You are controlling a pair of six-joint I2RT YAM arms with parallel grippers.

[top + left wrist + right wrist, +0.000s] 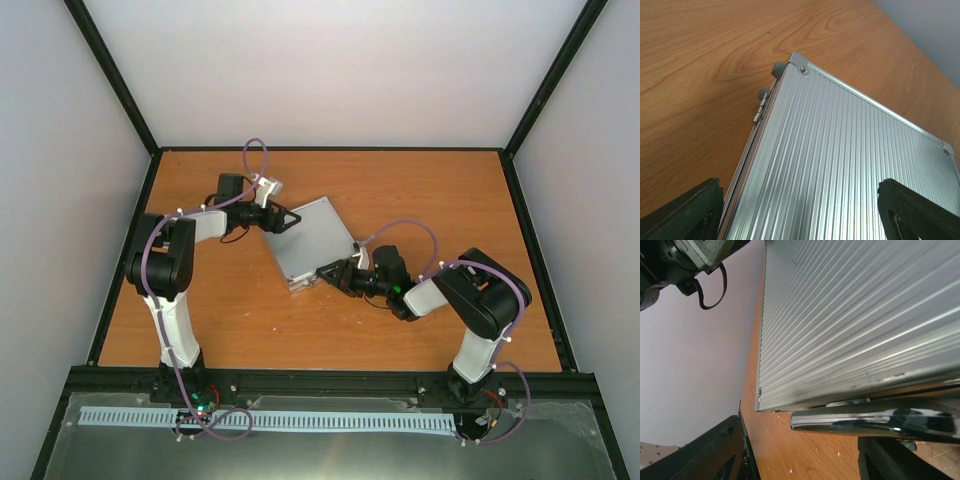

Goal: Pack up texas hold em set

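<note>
Closed silver case (312, 240) lying flat and skewed at centre of wooden table (430, 190), left gripper (291, 220) at its upper-left corner, jaws spread wide over ribbed lid, right gripper (328, 273) at lower edge, fingers parted around chrome handle (875, 421), seemingly not touching it

Case (315, 240) on table (430, 190), between left claw (292, 219), right claw (326, 272)

Orange wooden table (430, 190) amid pale walls (340, 60)
</note>
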